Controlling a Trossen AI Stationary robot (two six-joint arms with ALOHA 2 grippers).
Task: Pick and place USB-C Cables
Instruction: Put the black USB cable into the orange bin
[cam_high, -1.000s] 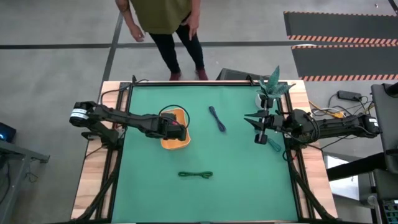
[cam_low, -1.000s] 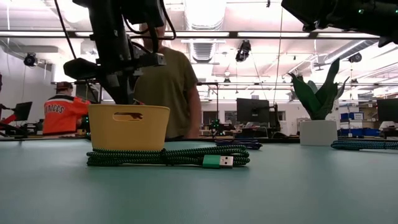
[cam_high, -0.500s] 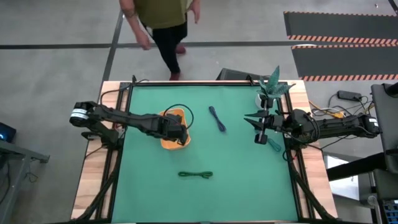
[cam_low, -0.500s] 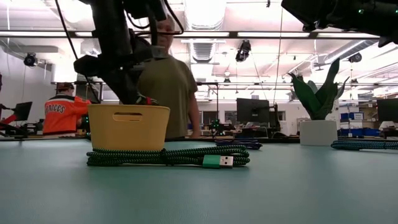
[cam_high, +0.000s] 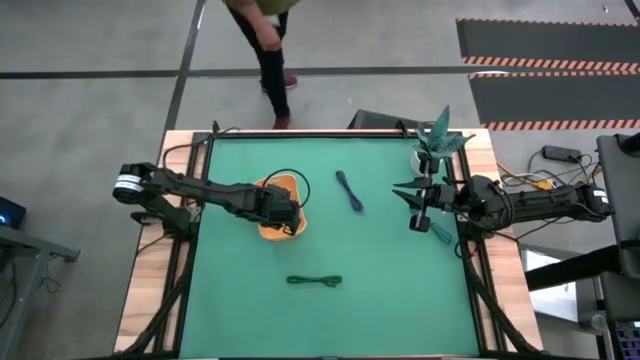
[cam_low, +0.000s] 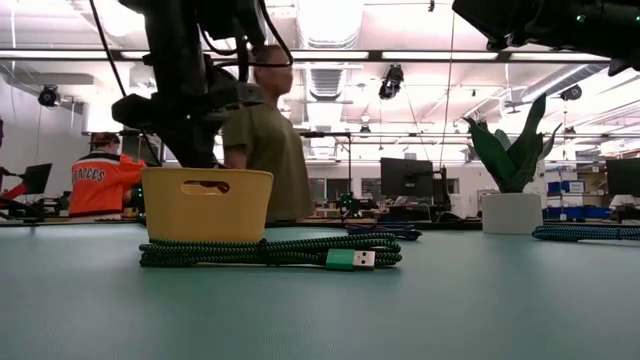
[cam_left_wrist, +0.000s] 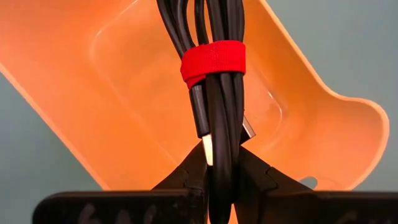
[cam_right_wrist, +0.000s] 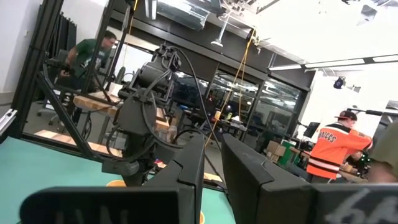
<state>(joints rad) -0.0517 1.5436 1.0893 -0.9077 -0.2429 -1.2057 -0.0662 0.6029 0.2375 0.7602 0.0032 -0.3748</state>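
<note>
Left pincer (cam_left_wrist: 221, 165): clenched on black cable bundle (cam_left_wrist: 214, 93), long axis hanging straight down into orange tray (cam_left_wrist: 112, 106) directly below; right pincer (cam_high: 420, 215): parked far right of the desk, grip unreadable.

Orange tray (cam_high: 283, 226) walls ring left end effector (cam_high: 287, 212); mat (cam_high: 380, 270) around open.

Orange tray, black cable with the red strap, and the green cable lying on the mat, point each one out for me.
orange tray (cam_left_wrist: 112, 106): left wrist view, bare inner floor.
black cable (cam_left_wrist: 221, 118): left wrist view, strands just below its red strap, above the left gripper (cam_left_wrist: 222, 165) shut on it.
green cable (cam_low: 250, 251): low view, middle of the bundle.
</note>
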